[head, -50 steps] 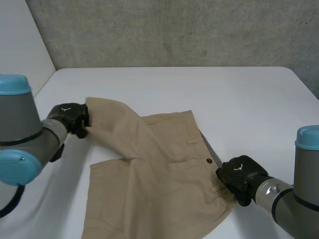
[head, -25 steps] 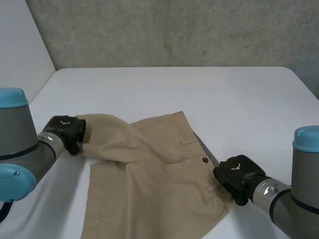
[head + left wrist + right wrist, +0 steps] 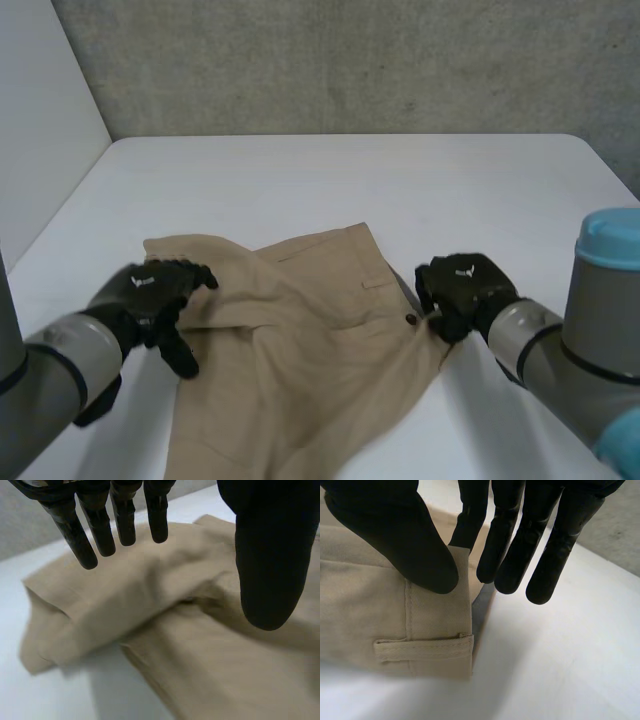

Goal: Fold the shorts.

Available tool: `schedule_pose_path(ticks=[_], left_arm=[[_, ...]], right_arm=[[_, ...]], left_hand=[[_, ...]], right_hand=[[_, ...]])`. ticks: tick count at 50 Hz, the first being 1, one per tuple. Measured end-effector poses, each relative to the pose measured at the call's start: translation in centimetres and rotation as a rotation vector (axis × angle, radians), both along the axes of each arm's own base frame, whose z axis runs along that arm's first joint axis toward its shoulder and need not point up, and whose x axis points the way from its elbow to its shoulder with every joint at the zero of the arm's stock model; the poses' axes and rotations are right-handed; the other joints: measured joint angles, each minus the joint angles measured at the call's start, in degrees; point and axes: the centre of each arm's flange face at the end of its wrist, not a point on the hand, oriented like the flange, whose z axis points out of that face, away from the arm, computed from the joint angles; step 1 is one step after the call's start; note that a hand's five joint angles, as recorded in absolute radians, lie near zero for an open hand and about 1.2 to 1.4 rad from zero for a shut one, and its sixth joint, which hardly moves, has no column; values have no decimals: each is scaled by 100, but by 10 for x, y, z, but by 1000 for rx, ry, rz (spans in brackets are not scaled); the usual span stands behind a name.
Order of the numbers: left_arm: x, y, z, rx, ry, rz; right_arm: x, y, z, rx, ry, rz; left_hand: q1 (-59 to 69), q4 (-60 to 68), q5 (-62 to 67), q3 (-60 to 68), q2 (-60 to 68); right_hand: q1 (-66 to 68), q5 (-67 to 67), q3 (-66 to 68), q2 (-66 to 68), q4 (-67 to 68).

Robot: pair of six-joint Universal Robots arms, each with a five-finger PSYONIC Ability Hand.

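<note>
Tan shorts lie on the white table, with one leg folded across near my left hand. My left hand hovers over that folded leg, fingers straight and spread, thumb apart, holding nothing. My right hand is at the waistband edge by the button. In the right wrist view its thumb and a finger pinch the waistband just above a belt loop, while the other fingers hang straight beside the cloth.
A grey concrete wall stands behind the table. A pale wall runs along the left side. Bare tabletop stretches beyond the shorts and to their right.
My left hand has let go of the leg and opened; the leg now lies folded over the shorts. My right hand has lifted its part of the waistband and carried it farther back, still gripping it.
</note>
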Motion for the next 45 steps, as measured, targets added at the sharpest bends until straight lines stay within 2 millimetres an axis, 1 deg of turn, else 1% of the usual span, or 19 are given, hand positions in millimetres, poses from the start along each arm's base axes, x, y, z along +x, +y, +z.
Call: schedule_pose_path(ticks=[3,9,14,17,25,29,32,33,34,37,38,40,41,42,43,44,45], left_arm=[[-3,14,-2,55,14,-16],[-8,37,-4,156,44,-27],[-10,46,-7,207,67,-20],[-12,49,-10,231,71,-15],[-12,46,-21,261,44,12],[-8,36,-27,231,4,76],[-5,29,-29,198,-18,120],[-4,26,-30,181,-27,140],[-3,23,-32,171,-33,153],[-2,19,-36,159,-51,173],[-1,18,-38,160,-58,176],[-1,18,-42,168,-71,179],[0,18,-43,171,-73,179],[0,18,-46,177,-80,179],[0,19,-47,183,-85,178],[0,19,-49,189,-90,177],[1,19,-50,192,-92,176]], right_arm=[[3,-13,1,-7,-41,-35],[7,-40,0,-36,-66,-113],[8,-52,-4,-51,-55,-157],[8,-54,-7,-51,-46,-164],[7,-49,-12,-32,-33,-160],[6,-45,-14,-22,-27,-156],[5,-43,-14,-20,-24,-154],[5,-42,-14,-21,-24,-154],[4,-42,-13,-22,-24,-153],[3,-41,-11,-27,-26,-154],[3,-41,-10,-30,-27,-155],[2,-40,-7,-36,-29,-156],[2,-40,-7,-37,-30,-156],[2,-40,-6,-39,-30,-156],[2,-40,-5,-42,-32,-157],[1,-40,-4,-44,-32,-156],[1,-40,-3,-45,-32,-156]], left_hand=[[0,0,0,0,0],[0,0,1,0,0],[0,0,1,0,0],[0,0,0,0,0],[0,0,0,0,0],[1,14,27,6,12],[137,212,288,222,248],[262,347,423,326,378],[731,782,851,750,770],[1063,1088,1149,1046,1091],[1441,1484,1526,1448,1478],[1918,1936,1964,1933,1963],[1918,1936,1964,1933,1963],[2513,2472,2500,2441,2531],[2636,2588,2618,2556,2590],[3269,3202,3235,3166,3248],[3269,3202,3235,3166,3248]], right_hand=[[0,0,0,0,0],[0,0,0,0,0],[0,0,0,1,0],[0,0,0,0,0],[0,0,0,0,0],[0,0,0,0,0],[0,0,0,0,0],[0,0,0,0,0],[0,0,0,1,0],[0,0,-1,0,0],[0,0,-1,0,0],[0,0,0,0,0],[0,0,0,0,0],[0,0,0,0,0],[0,0,0,0,0],[0,0,0,0,0],[0,0,0,0,0]])
